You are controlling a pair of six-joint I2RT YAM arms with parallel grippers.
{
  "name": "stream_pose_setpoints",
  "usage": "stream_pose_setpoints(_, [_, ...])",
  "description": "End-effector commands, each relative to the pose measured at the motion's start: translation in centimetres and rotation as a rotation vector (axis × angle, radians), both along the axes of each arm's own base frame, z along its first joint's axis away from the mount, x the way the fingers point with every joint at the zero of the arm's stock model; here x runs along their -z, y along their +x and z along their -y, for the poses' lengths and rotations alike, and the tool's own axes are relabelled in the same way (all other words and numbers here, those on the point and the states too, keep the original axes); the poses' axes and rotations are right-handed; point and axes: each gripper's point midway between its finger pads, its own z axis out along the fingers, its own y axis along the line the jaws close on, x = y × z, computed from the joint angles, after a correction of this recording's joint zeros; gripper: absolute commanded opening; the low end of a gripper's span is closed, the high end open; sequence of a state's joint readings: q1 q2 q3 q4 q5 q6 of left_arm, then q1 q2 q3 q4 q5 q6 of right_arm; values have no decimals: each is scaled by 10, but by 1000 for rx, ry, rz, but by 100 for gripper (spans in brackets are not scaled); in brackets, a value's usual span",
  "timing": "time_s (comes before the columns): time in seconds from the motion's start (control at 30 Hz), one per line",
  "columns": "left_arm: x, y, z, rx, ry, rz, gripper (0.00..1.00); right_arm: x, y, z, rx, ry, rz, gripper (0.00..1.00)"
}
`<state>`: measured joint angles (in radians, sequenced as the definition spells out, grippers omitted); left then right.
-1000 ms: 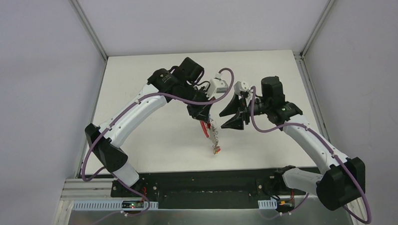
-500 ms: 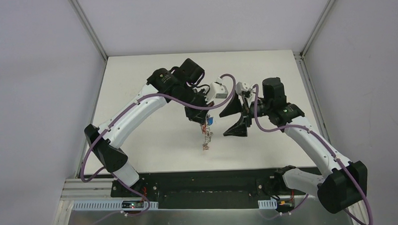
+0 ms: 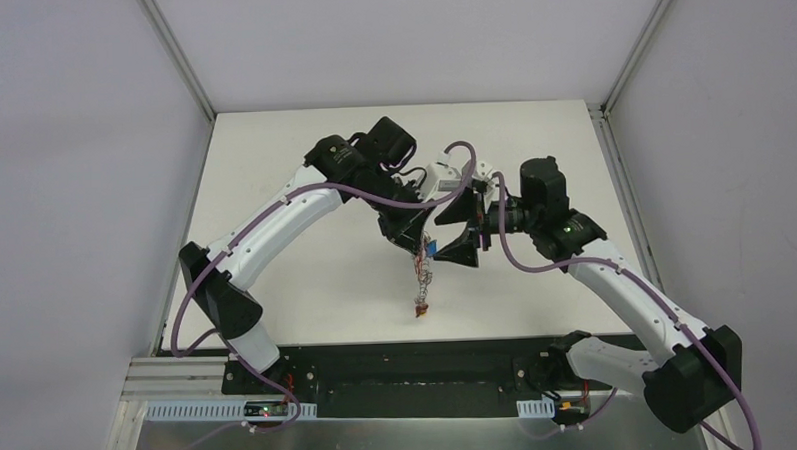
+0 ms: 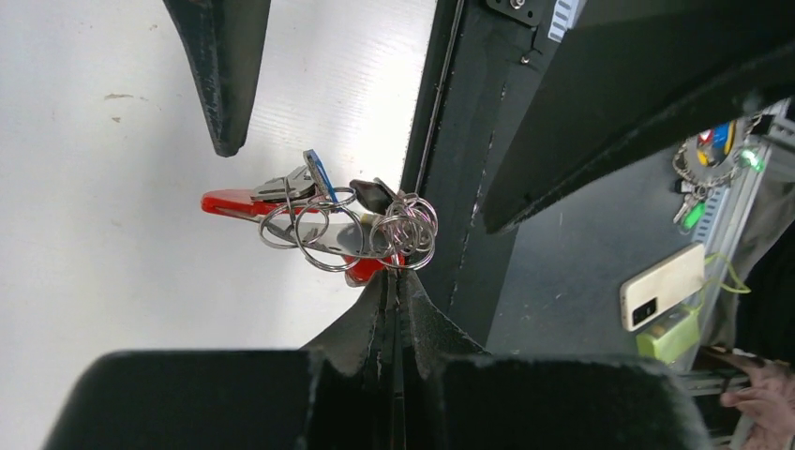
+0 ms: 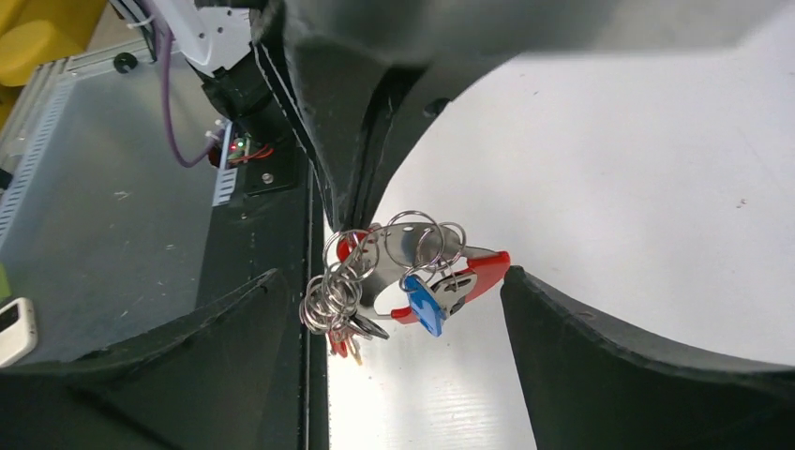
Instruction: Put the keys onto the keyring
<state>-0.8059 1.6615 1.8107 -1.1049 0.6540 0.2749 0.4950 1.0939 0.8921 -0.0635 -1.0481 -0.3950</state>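
The left fingers (image 3: 417, 242) are clenched tight on the keyring (image 3: 423, 274). They pinch one of its grey metal rings and hold the whole bunch up over the white bench (image 3: 293, 179).

From above, the bunch hangs down from them like a short chain. A small reddish piece (image 3: 420, 307) sits at its lowest end (a key head or a tag, I cannot tell from here).

The left wrist view shows the rings fanning out just past the closed fingertips, joined to a red curved band (image 4: 230, 202). A blue tag (image 4: 319, 173) and the silver blades of keys (image 4: 289, 187) sit among them. How many keys are threaded on I cannot make out.

The right fingers (image 3: 459, 230) are spread wide apart, one on either side of the bunch and clear of it, gripping nothing. In the right wrist view the rings, red band and blue tag hang between its two black fingers. The two arms meet nose to nose over the middle of the bench.
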Motion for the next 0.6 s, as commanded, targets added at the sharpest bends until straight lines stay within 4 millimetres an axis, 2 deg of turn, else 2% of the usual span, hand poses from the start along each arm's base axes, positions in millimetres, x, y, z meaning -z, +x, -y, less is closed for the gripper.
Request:
stream_pose_setpoints(0.0, [-18, -2, 18, -50, -59, -64, 0, -8, 12, 0, 65, -5, 123, 86])
stream_pose_setpoints(0.33, [-18, 0, 26, -82, -71, -110, 0, 6, 20, 1, 103, -52, 158, 83])
stream_pose_setpoints(0.57, [-20, -8, 24, -43, -85, -118, 0, 8, 34, -2, 162, -59, 127, 68])
